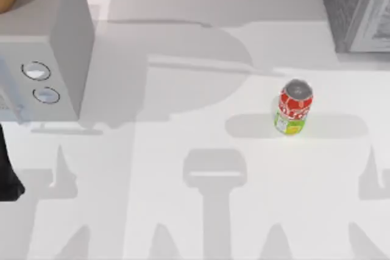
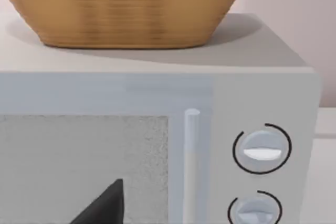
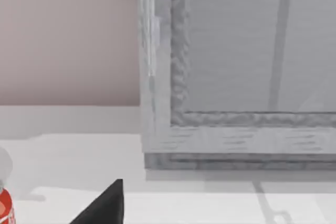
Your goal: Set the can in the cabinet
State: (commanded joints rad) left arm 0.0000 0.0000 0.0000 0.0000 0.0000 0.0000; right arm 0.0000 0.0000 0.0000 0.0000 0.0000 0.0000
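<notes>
A small red drink can (image 1: 294, 107) with white lettering, a yellow-green band at its base and a silver-grey top stands upright on the white table (image 1: 183, 211), at about three o'clock from the table's centre in the top view, clear of everything around it. A grey, rough-textured cabinet (image 1: 356, 7) sits at one o'clock in the far right corner, well apart from the can; the right wrist view shows its pale framed front (image 3: 236, 77) resting on the tabletop, with the can's red edge (image 3: 4, 208) near that picture's border. At nine to ten o'clock stands a light grey microwave oven (image 1: 58, 47) with two round dials (image 1: 36, 71) on its front panel, and a woven tan wicker basket (image 2: 126, 6) rests on its roof. The left wrist view faces the oven's door, its vertical bar handle (image 2: 191, 150) beside the dials.

A dark fingertip of the left gripper (image 2: 105, 205) juts into the left wrist view before the oven door; a like dark fingertip of the right gripper (image 3: 105, 205) shows in the right wrist view above the table near the cabinet. Whether either gripper's jaws stand wide or narrow cannot be told. Neither holds the can.
</notes>
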